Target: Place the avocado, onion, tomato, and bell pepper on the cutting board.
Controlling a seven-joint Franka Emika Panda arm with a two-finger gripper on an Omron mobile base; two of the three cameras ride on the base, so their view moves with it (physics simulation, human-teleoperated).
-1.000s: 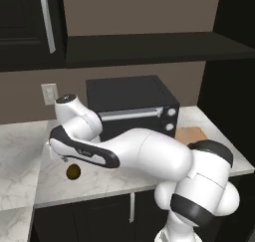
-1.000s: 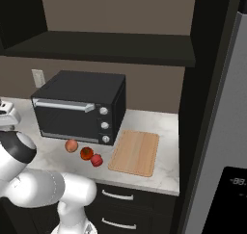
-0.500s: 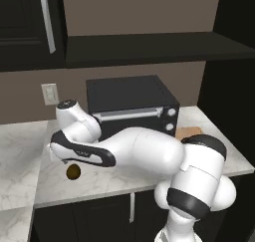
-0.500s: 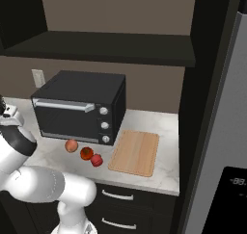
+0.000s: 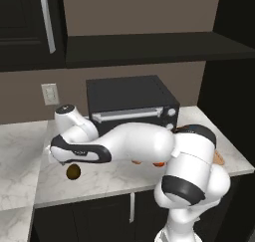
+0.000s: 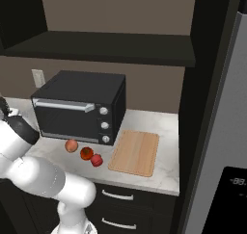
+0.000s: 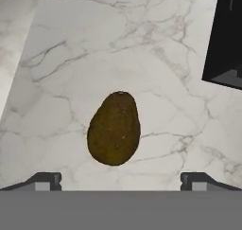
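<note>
The avocado (image 7: 114, 128), dark olive-brown and egg-shaped, lies on the marble counter between and just ahead of my gripper (image 7: 121, 181). The fingertips (image 7: 45, 181) stand wide apart with nothing between them, so it is open. In the left base view the gripper (image 5: 64, 159) hangs just above the avocado (image 5: 73, 172) near the counter's front left. The pale onion (image 6: 71, 145), orange-red tomato (image 6: 87, 153) and crimson bell pepper (image 6: 97, 161) lie in a row in front of the oven. The tan cutting board (image 6: 135, 152) lies bare to their right.
A black toaster oven (image 6: 79, 108) stands against the back wall, and its corner (image 7: 227, 35) shows near the avocado. A dark shelf (image 5: 149, 47) runs above the counter. The counter's front edge (image 5: 89, 196) is close to the avocado. A tall fridge (image 6: 217, 132) stands at the right.
The hand has sunk a little closer to the avocado and the arm has folded lower. The jaws stayed wide. The produce and the board have not moved.
</note>
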